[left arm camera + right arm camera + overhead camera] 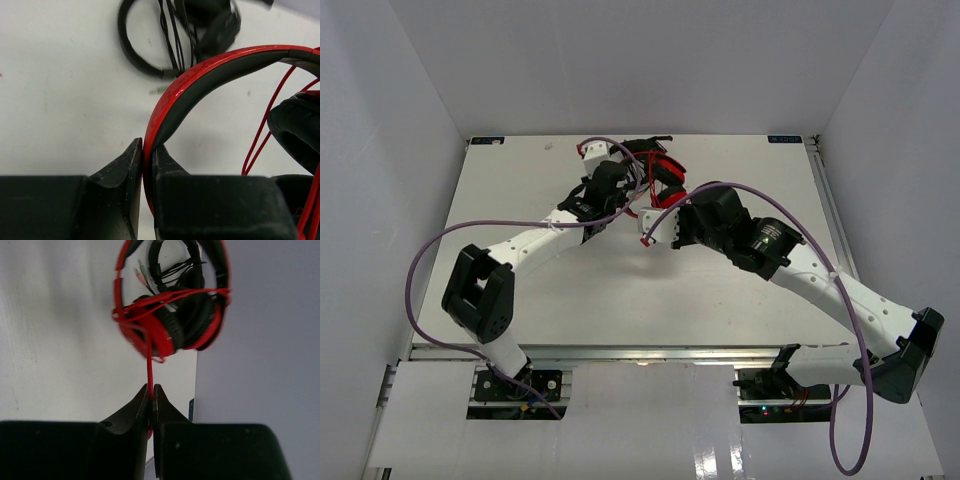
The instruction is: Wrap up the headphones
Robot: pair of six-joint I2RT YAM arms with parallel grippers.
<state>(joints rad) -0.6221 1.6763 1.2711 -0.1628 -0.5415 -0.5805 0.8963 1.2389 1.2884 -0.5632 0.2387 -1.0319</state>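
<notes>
- Closest in the left wrist view: left pincer [143, 160] clamped on the headband [172, 100] of the headphones [225, 60], one finger pressed to each face of the red band.
- Just right of that pincer: a black ear pad [297, 130], with thin red strands of cable [265, 130] between band and pad, over the white counter [65, 110].
- Farther ahead of the left pincer, past the arch of the band: black headphones [135, 50] flat on the counter, dark cord bunched over them, all blurred.
- Closest in the right wrist view: right pincer [151, 400] pinched shut on the cable, a single red strand taut and straight ahead from the fingertips.
- At the far end of that strand, directly ahead of the right pincer: the headphones again, ear cups close together, several turns of cable across cups and band.
- Behind them, seen from the right pincer: part of the black headphones, then the counter's edge and a grey wall.
- From above: both pincers close together toward the far part of the counter, headphones between them, left pincer at their far-left side, right pincer on the nearer side.
</notes>
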